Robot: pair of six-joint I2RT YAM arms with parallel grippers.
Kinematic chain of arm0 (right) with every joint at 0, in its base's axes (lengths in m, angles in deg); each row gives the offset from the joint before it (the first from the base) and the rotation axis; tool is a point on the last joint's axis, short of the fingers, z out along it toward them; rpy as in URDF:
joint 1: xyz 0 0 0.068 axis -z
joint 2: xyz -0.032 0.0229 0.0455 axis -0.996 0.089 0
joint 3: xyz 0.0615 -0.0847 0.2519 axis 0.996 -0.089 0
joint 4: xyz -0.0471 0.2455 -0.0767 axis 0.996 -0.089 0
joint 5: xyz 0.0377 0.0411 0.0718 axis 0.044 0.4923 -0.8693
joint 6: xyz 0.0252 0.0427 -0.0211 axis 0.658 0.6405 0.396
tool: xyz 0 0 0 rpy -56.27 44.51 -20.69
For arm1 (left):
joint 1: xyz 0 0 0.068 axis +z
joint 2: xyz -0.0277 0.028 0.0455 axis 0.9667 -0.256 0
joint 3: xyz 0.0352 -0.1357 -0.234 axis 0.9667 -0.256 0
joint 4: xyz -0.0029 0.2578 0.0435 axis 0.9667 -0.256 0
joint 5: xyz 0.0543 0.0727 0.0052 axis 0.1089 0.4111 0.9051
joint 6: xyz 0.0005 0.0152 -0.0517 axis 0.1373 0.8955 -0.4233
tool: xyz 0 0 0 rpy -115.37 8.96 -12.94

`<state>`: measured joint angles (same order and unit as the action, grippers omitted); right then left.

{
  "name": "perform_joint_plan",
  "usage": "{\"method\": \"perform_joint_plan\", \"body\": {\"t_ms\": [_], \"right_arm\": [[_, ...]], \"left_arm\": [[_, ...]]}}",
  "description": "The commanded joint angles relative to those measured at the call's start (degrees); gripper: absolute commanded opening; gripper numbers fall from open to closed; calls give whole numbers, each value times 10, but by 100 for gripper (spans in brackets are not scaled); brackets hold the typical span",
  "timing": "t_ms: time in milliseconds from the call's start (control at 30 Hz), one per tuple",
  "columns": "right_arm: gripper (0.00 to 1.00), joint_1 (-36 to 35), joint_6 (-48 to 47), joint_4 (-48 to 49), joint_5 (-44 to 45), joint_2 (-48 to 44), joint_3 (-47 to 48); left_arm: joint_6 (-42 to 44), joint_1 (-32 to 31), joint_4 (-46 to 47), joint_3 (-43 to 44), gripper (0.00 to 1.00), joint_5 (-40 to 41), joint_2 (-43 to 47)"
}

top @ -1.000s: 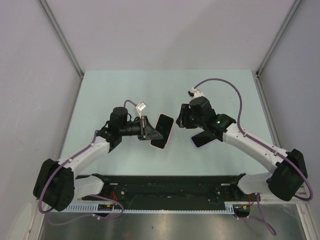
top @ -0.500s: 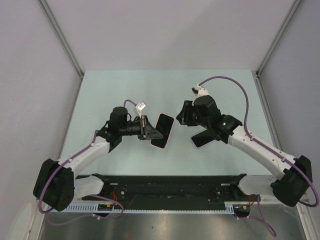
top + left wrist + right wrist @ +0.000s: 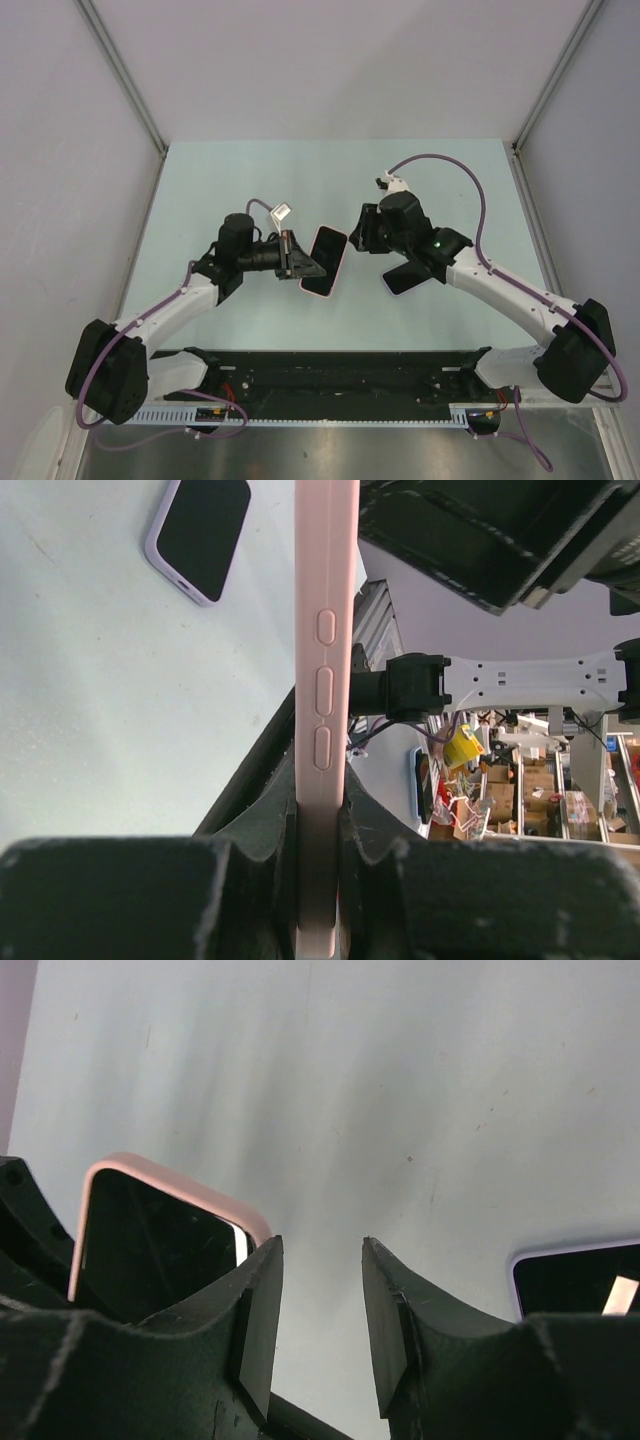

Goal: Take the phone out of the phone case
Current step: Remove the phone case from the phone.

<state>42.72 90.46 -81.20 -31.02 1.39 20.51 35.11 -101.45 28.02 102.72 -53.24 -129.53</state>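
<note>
My left gripper (image 3: 304, 262) is shut on the pink phone case (image 3: 325, 262), holding it tilted above the table. In the left wrist view the phone case (image 3: 325, 680) stands edge-on between the fingers, its side buttons showing. Its face is dark, and I cannot tell whether anything sits inside it. A phone (image 3: 408, 277) with a black screen and lavender rim lies flat on the table under the right arm; the left wrist view shows this phone (image 3: 200, 535) at the top left. My right gripper (image 3: 322, 1250) is open and empty, just right of the phone case (image 3: 150, 1172) and left of the phone (image 3: 580, 1280).
The pale green table (image 3: 250, 180) is walled at the back and on both sides. A black rail (image 3: 340, 370) runs along the near edge between the arm bases. The right arm's purple cable (image 3: 470, 185) loops above it.
The right arm swayed slightly to the right and came back, its jaws narrowing a touch. The left arm and the case have held still.
</note>
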Motion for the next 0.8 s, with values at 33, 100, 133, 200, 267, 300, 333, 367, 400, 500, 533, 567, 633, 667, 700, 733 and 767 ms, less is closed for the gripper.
{"method": "perform_joint_plan", "body": {"t_ms": [33, 100, 133, 200, 267, 300, 333, 367, 400, 500, 533, 567, 633, 667, 700, 733, 767], "right_arm": [[42, -4, -2, 19, 9, 18, 22], [42, -4, -2, 18, 9, 23, 22], [41, -5, -1, 18, 9, 23, 22], [41, -5, 3, 16, 14, 19, 22], [41, -6, 6, 14, 21, 5, 22], [41, -6, 9, 16, 26, -1, 22], [41, -7, 9, 16, 30, -17, 22], [41, -11, 11, 17, 36, -25, 22], [40, -12, 11, 23, 44, -32, 22], [41, -16, 16, 40, 38, -53, 22], [40, -17, 16, 41, 38, -55, 22], [40, -19, 16, 43, 36, -56, 22], [41, -19, 16, 42, 32, -50, 22], [41, -19, 16, 39, 29, -41, 22], [41, -19, 16, 37, 25, -38, 22], [41, -20, 17, 36, 24, -32, 22], [41, -21, 17, 34, 21, -22, 22]], "left_arm": [[-11, -1, 51, 8, 0, -18, 32], [-13, -2, 52, 7, 0, -20, 35], [-13, -1, 52, 7, 0, -20, 35], [-11, -1, 49, 6, 0, -20, 37], [-9, -1, 47, 6, 0, -19, 36], [-8, -1, 46, 6, 0, -18, 35], [-8, -1, 46, 5, 0, -18, 35], [-8, -1, 46, 5, 0, -18, 33], [-8, -1, 48, 4, 0, -18, 32], [-9, -1, 53, 2, 0, -18, 29], [-11, -1, 53, 2, 0, -18, 29], [-12, -1, 53, 2, 0, -18, 31], [-12, -1, 54, 2, 0, -20, 33], [-12, -1, 53, 2, 0, -19, 34], [-11, -1, 52, 2, 0, -20, 35], [-10, -1, 51, 3, 0, -21, 36], [-10, -1, 49, 3, 0, -21, 37]]}}
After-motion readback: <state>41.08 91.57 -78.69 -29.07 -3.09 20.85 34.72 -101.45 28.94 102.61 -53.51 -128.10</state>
